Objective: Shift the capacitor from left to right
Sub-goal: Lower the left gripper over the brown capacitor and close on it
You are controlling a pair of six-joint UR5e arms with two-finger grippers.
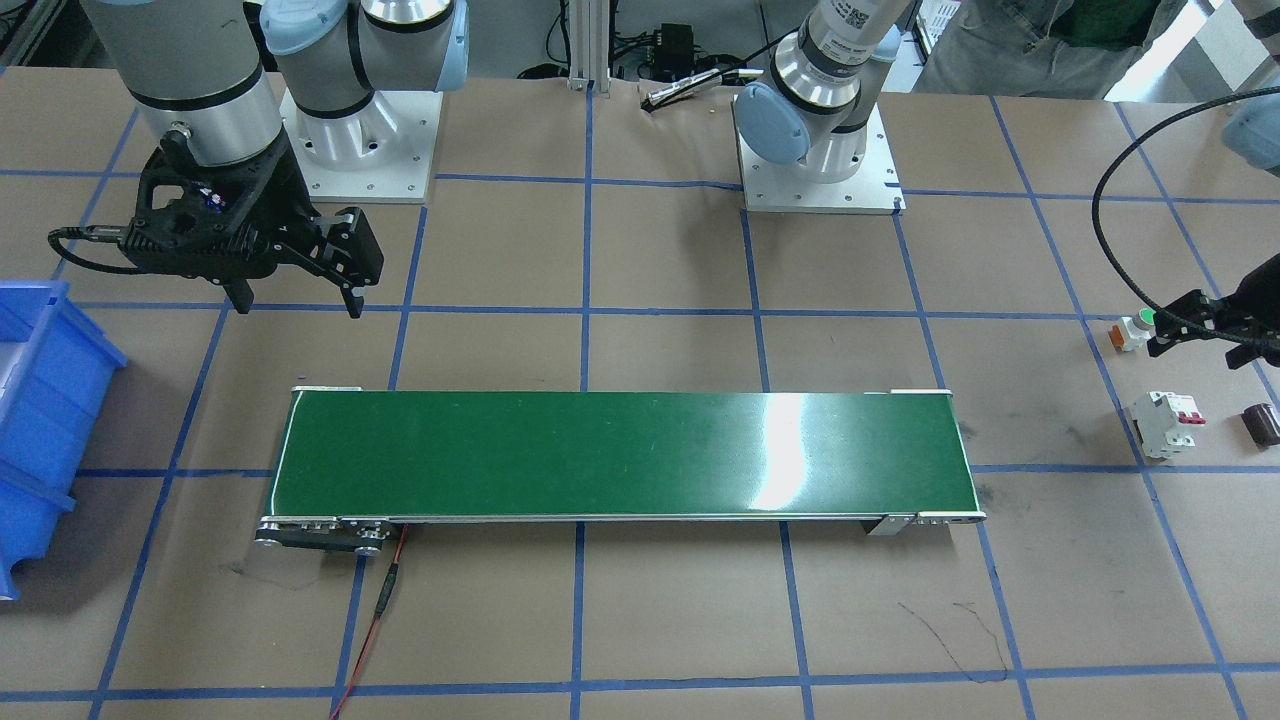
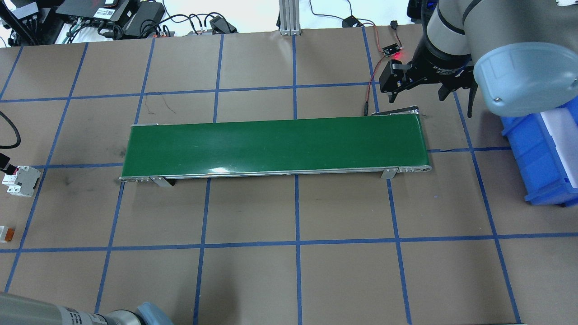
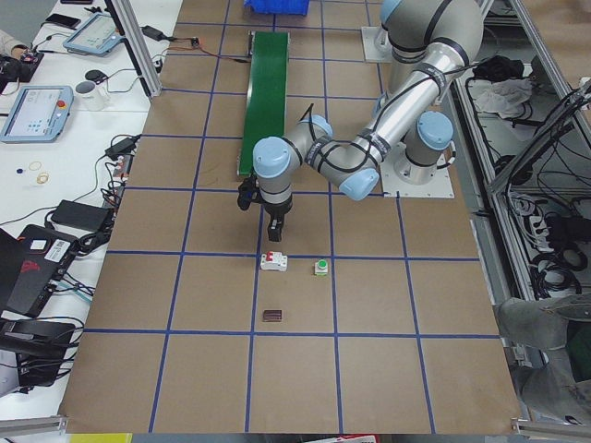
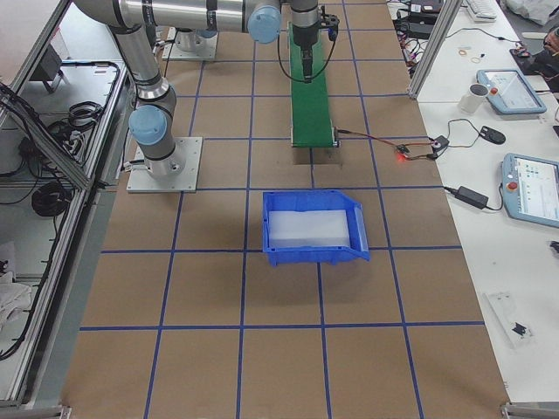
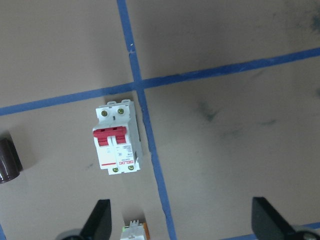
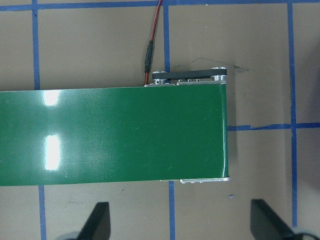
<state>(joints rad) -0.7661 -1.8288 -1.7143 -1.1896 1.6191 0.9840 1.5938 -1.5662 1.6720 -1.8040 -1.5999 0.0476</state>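
Observation:
The capacitor (image 1: 1262, 424), a small dark brown cylinder, lies on its side on the brown table at the robot's far left, just beyond the white breaker (image 1: 1165, 423). It shows at the left edge of the left wrist view (image 5: 9, 160), partly cut off, and in the exterior left view (image 3: 272, 316). It is out of the overhead view. My left gripper (image 5: 182, 220) is open and empty, hovering above the table near the breaker (image 5: 116, 142) and apart from the capacitor. My right gripper (image 6: 182, 220) is open and empty, above the right end of the green conveyor belt (image 6: 110, 137).
A green-topped push button (image 1: 1133, 330) sits close to the left gripper (image 1: 1198, 352). The conveyor (image 2: 275, 146) runs across the table's middle, with a red wire at its right end. A blue bin (image 2: 542, 153) stands at the robot's far right.

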